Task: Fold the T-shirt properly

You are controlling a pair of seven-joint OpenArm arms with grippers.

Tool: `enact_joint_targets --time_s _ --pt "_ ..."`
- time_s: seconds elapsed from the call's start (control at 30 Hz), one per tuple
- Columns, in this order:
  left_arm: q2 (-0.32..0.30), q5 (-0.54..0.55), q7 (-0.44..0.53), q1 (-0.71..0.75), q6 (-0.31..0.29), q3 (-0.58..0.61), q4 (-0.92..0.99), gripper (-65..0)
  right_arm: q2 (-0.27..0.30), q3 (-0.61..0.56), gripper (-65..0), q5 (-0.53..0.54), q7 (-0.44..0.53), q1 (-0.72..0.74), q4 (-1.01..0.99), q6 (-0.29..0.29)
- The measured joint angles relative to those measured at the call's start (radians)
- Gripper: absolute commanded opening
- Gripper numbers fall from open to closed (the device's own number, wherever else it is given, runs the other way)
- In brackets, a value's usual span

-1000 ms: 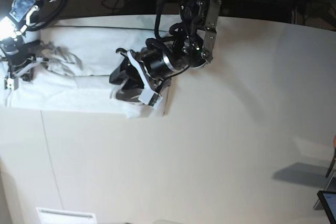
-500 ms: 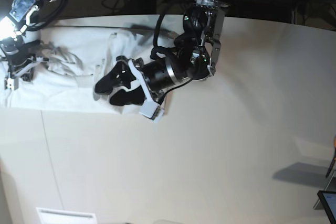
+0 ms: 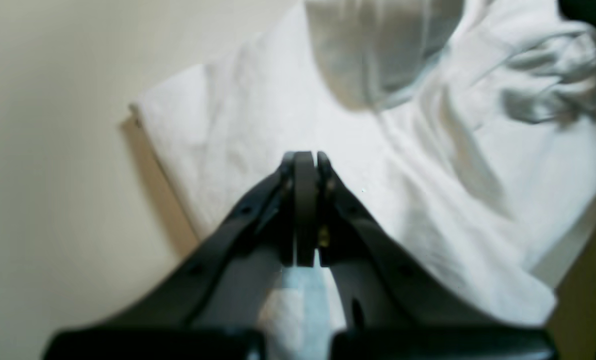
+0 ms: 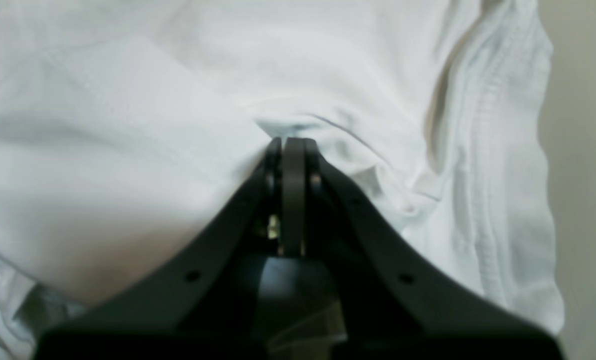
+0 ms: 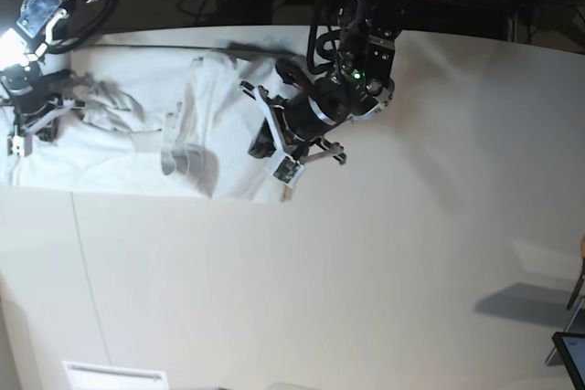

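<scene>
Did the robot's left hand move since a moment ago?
Yes. In the base view the left hand pulled back rightward across the T-shirt, toward its right edge, and now sits shut.

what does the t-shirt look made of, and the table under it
T-shirt: soft matte white knit, probably cotton; it wrinkles, bunches, and shows a stitched hem. Table: smooth off-white hard surface, maybe laminate; flat, faint sheen, a thin seam line.

Left gripper (image 3: 305, 160) and right gripper (image 4: 288, 145) both closed.
</scene>
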State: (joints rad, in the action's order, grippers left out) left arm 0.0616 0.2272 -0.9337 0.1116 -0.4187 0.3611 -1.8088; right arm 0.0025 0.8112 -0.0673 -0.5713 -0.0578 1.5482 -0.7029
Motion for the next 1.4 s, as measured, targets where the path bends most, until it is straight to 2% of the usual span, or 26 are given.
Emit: enact_joint_targets --time_s 0.17,0.33,0.4,0.57,0.67,0.77,0.9,1.0,1.13,1.4 --pt "0.008 -0.063 0.014 0.003 0.0 -0.007 0.091 -65.0 0.0 0.0 -64.7 0.0 0.0 0.0 0.0 0.0" --pt "0.01 -0.072 0.163 -0.001 0.0 -0.008 0.198 -65.0 0.0 0.0 -64.6 0.0 0.0 0.0 0.0 0.0" --pt "0.01 -0.072 0.192 0.0 0.0 -0.011 0.219 -65.0 0.0 0.0 -63.3 0.0 -0.002 0.0 0.0 0.001" --pt "0.011 -0.073 0.209 0.009 0.0 -0.011 0.22 -65.0 -0.005 0.0 -50.3 -0.011 -0.025 -0.007 0.082 0.0" --pt "0.01 -0.074 0.205 0.012 0.0 -0.011 0.211 -65.0 0.0 -0.012 -40.3 0.085 -0.053 -0.026 0.165 0.008" --pt "0.01 -0.077 0.205 0.018 0.001 -0.011 0.204 -65.0 0.024 -0.061 -36.3 0.188 -0.132 -0.066 0.256 0.0" --pt "-0.004 -0.063 0.206 0.023 0.082 0.001 0.201 -65.0 0.092 -0.206 -36.6 0.278 -0.223 -0.114 0.36 0.013" --pt "-0.009 -0.058 0.208 0.023 0.083 0.006 0.201 -65.0 0.12 -0.346 -40.2 0.344 -0.243 -0.162 0.406 0.005" --pt "-0.013 -0.051 0.204 0.023 0.083 0.005 0.192 -65.0 0.144 -0.501 -63.7 0.384 -0.264 -0.19 0.405 0.005" --pt "-0.012 -0.062 0.186 0.027 0.09 -0.001 0.172 -65.0 0.148 -0.642 -64.9 0.462 -0.32 -0.203 0.405 0.004"
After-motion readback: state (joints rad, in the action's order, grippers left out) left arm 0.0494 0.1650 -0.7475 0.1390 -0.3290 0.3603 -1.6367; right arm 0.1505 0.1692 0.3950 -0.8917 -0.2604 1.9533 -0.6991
